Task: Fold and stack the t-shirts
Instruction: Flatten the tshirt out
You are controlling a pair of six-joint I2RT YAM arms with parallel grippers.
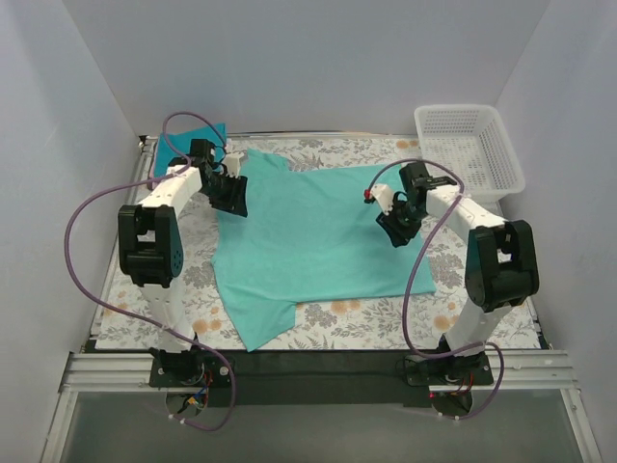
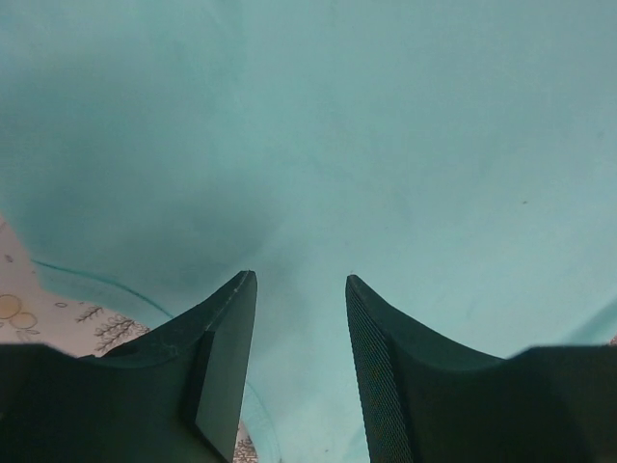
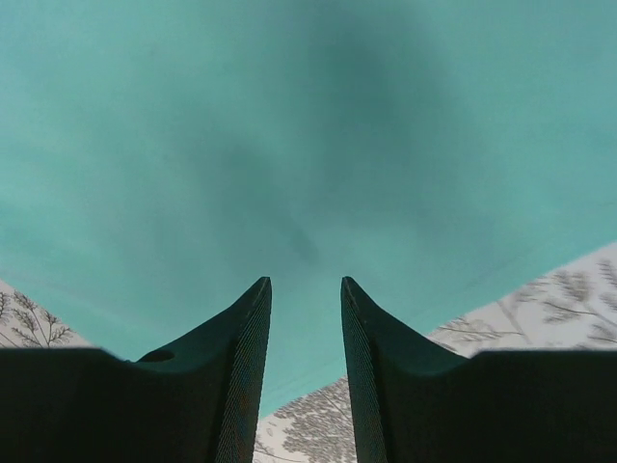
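A sea-green teal t-shirt (image 1: 313, 236) lies spread flat on the flowered table cover. My left gripper (image 1: 234, 198) hangs over its far left edge, open and empty; in the left wrist view (image 2: 301, 280) the cloth (image 2: 386, 145) fills the frame below it. My right gripper (image 1: 395, 230) is over the shirt's right side, open and empty; the right wrist view (image 3: 306, 282) shows it above the cloth (image 3: 289, 125) close to the shirt's edge. A darker teal-blue shirt (image 1: 183, 145) lies folded at the far left corner. The pink shirt is out of view.
A white mesh basket (image 1: 469, 149) stands at the far right corner. The flowered table cover (image 1: 386, 323) shows around the shirt, also in the right wrist view (image 3: 540, 309). White walls close in the left, right and back.
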